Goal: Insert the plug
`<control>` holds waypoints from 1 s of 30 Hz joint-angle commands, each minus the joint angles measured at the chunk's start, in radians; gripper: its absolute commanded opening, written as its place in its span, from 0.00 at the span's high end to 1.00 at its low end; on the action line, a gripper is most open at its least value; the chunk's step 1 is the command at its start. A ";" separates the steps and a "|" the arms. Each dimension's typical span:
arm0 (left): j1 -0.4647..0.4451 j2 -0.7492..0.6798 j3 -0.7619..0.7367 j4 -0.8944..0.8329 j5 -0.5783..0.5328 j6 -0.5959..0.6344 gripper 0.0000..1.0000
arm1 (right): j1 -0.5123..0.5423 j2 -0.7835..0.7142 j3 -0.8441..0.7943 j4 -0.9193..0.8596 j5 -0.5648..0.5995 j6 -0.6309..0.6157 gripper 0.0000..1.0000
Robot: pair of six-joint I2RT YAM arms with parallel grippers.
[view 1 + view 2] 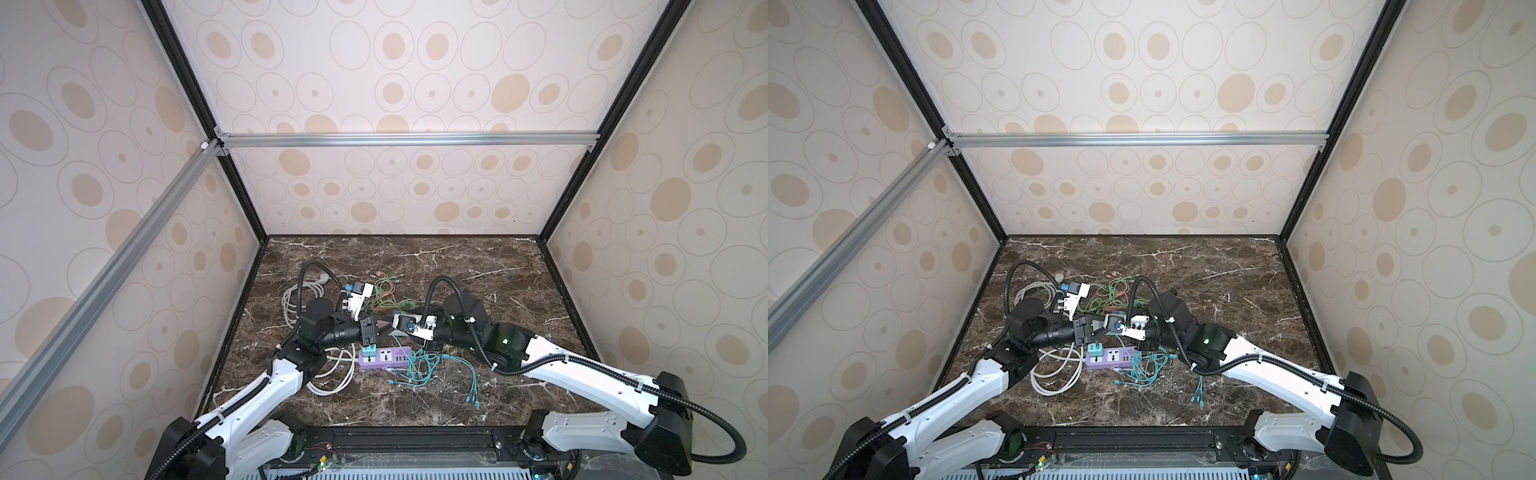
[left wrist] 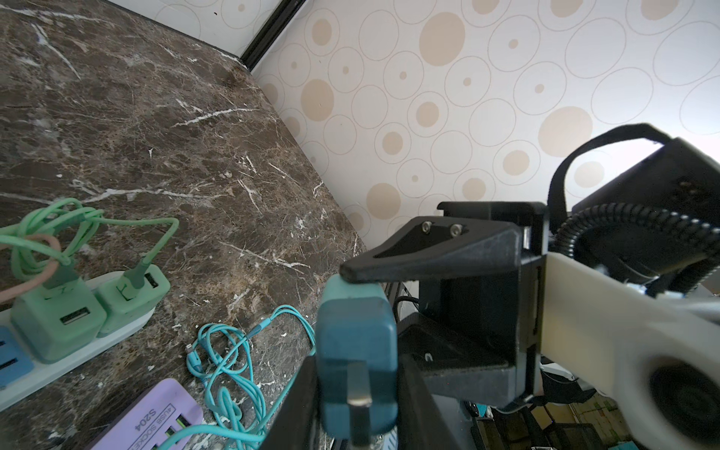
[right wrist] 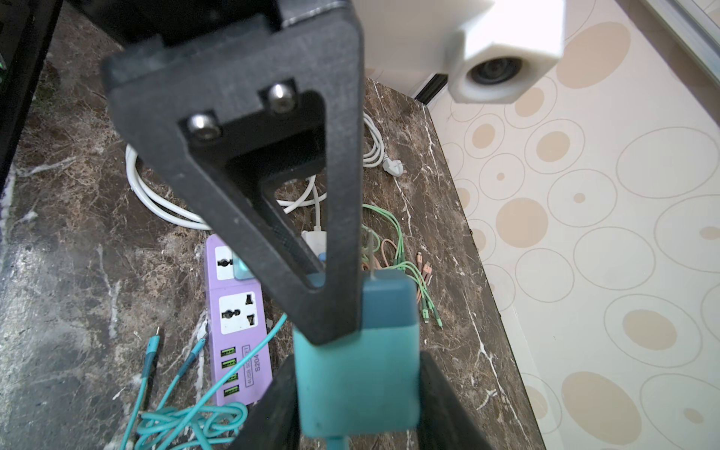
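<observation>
The teal plug (image 3: 356,350) hangs clear of the worktop (image 1: 478,266) between the two tools, which meet just behind the purple strip (image 1: 384,360) in both top views. The right tool (image 3: 356,374) clamps the plug, one finger tight on each side. The left tool (image 2: 356,366) stands narrowly around its other two faces, but I cannot tell whether those fingers press. A teal adapter (image 1: 368,352) sits in the purple strip's left-end socket. The white strip (image 2: 58,370) holds two green adapters (image 2: 58,323) with green cables plugged in.
</observation>
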State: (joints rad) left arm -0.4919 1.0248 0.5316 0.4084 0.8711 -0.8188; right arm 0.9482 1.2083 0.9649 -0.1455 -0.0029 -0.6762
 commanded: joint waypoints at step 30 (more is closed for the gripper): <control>-0.016 -0.012 -0.013 0.388 -0.134 -0.023 0.98 | -0.098 -0.262 -0.428 0.745 -0.459 1.126 0.25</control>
State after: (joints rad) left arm -0.4965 1.0100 0.5125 0.6338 0.7284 -0.8055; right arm 0.8558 0.9134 0.5453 0.3817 -0.3935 0.3019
